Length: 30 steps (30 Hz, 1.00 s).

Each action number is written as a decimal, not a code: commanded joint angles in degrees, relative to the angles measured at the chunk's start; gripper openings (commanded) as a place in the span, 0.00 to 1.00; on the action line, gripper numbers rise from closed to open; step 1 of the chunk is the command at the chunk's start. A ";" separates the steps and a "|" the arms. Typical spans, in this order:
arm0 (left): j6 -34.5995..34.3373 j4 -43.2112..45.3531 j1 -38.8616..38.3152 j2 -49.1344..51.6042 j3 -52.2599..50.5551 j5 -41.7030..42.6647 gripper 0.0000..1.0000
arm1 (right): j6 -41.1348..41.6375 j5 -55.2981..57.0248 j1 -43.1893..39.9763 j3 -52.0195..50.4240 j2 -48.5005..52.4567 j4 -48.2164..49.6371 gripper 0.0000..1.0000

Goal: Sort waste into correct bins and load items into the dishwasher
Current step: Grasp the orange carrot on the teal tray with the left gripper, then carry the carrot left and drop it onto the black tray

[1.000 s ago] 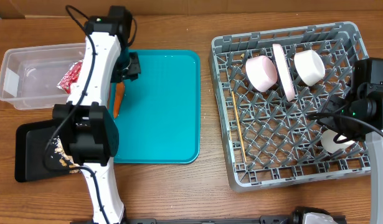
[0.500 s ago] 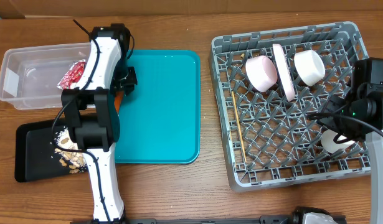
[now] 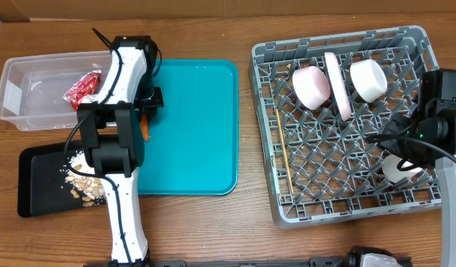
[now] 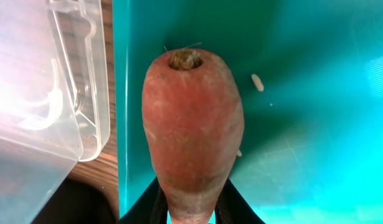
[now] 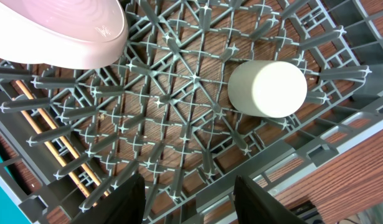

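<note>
I saw no legible txt, nos. or labels in any view; just a tiny mark on the pink bowl [image 5: 66,31], too small to read.

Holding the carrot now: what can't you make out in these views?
Left wrist: narrow end of the carrot and the fingers gripping it, cut by the bottom edge.
Overhead: scraps on the black tray, partly covered by the left arm.
Tissue: not identifiable in any view.

Open room above the teal tray [image 3: 198,126]; the clear tub [image 3: 35,96] flanks its left edge.
</note>
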 commanded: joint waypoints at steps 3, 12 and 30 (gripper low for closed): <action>0.02 -1.01 0.20 -1.88 1.29 -0.15 0.10 | 0.00 0.15 -0.22 0.70 -0.48 0.35 0.49; 0.02 -6.58 0.20 -17.97 1.46 0.28 0.10 | 0.00 0.15 -0.22 0.70 -0.48 0.35 0.49; -9.73 -4.90 13.51 -44.92 -25.64 -4.28 0.05 | -0.02 0.15 -0.22 0.70 -0.48 0.37 0.49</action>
